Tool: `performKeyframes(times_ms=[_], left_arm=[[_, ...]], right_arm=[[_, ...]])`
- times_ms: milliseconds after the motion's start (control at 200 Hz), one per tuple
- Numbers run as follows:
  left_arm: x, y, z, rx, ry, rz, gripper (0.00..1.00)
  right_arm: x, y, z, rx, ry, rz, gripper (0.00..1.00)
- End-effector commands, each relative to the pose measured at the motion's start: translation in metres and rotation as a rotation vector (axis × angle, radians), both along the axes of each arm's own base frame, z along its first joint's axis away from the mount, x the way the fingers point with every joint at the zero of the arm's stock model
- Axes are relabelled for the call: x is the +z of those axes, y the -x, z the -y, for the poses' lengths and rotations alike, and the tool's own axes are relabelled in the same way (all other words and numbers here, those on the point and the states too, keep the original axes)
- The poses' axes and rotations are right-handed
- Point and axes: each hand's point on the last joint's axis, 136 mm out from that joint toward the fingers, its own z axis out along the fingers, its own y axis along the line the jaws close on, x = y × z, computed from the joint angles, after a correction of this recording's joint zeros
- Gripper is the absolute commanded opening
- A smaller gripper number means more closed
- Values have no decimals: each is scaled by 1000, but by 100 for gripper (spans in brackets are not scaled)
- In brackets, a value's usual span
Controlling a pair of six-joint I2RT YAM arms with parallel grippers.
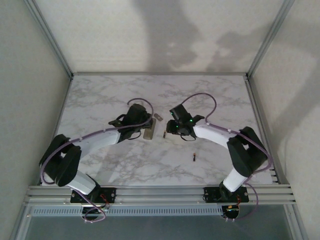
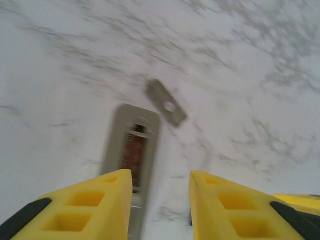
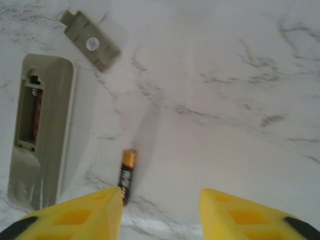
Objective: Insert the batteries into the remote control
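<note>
The remote [image 3: 42,130] lies face down on the table [image 1: 225,100], its back open and the lid [image 3: 91,42] just beside it. The left gripper [image 2: 160,200] hangs open over the remote's end. The right gripper [image 3: 160,215] is open too, above one battery [image 3: 127,170], and the second battery [image 1: 194,157] lies well apart.

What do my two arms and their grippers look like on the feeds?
Both the left arm and right arm have white links between bulky black joints, with a purple cable looping along each. The right arm's wrist shows small green lights. The left gripper and right gripper have blocky yellow fingers with recessed square pockets and black sections further back.
</note>
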Motion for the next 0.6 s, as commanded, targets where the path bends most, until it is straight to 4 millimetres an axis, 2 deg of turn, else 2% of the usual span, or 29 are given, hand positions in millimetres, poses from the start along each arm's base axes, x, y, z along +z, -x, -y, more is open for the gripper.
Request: performKeyframes(times_ms=[0,115,406,441,596], left_arm=[[-23,8,-35,46,-10,-34,33],[-34,12,-45,36,34,-37,32],[-49,22,-26,-46,151,-56,39],[-50,24,-23,-54,167,-58,40],[-55,29,-16,-74,201,-72,41]], right_arm=[[-10,1,-9,9,50,-55,42],[-18,-3,-20,19,70,-81,37],[-40,-10,-28,14,112,-140,31],[-42,-2,-36,37,116,-145,31],[-48,-1,-42,47,110,-160,30]])
